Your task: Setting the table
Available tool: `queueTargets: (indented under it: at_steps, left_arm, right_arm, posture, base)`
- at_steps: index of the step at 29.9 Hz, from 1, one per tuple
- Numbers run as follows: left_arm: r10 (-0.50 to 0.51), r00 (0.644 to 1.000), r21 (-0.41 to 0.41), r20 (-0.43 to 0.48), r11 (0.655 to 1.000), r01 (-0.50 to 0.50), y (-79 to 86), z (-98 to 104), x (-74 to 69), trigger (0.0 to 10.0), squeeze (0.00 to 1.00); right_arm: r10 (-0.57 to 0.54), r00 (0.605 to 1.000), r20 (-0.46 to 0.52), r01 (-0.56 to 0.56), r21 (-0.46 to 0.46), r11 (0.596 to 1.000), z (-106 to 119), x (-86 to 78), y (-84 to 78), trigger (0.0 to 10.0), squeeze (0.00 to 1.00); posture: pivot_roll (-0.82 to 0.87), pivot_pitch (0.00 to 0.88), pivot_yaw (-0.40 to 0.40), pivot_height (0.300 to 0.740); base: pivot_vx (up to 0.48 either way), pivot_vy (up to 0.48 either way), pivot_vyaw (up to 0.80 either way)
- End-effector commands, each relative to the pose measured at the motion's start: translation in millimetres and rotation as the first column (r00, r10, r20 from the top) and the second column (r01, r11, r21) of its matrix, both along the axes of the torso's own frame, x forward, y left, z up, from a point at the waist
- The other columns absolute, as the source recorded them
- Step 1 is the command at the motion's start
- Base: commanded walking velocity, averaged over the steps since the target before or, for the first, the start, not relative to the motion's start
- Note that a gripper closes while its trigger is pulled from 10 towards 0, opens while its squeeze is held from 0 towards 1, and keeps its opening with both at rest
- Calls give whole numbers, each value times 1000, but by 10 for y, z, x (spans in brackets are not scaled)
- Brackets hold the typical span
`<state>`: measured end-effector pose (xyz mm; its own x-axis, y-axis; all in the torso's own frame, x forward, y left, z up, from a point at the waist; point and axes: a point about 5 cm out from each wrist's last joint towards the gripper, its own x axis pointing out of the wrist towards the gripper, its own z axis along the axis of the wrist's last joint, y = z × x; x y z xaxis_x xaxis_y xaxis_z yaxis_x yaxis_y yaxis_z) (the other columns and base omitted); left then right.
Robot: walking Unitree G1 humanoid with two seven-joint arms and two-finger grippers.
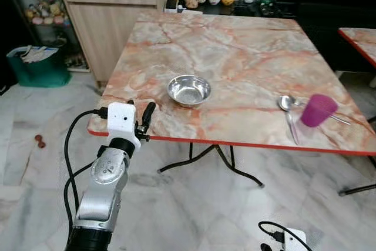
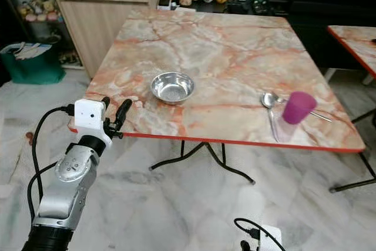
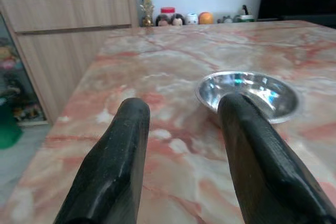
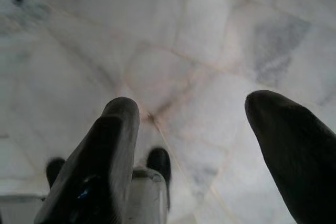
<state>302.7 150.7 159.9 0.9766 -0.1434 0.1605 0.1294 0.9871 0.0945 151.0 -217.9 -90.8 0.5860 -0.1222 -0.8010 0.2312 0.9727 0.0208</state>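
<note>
steel bowl (image 3: 247, 92): light, rigid, slick; just beyond your left gripper (image 3: 181, 150), its fingers spread wide and empty; pinch the near rim

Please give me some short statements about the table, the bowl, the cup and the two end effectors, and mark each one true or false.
1. The bowl is empty. True.
2. The left end effector holds the bowl. False: its fingers are open and empty, at the table edge, short of the bowl.
3. The cup stands upright. False: it is tipped, beside the spoon.
4. The right end effector is open and points at the floor. True.
5. The cup is left of the bowl. False: it is to the right.
</note>
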Motion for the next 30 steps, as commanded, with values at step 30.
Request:
queueTargets:
  at_steps: [30]
  left_arm:
    - [-157,950,-304,-270,950,70,-157,-247,-1,10000,0]
  right_arm:
    - [-20,999,-25,20,-12,1000,-20,-77,-55,10000,0]
  posture:
    - [127,0,-45,740]
  base:
    - [275,0,0]
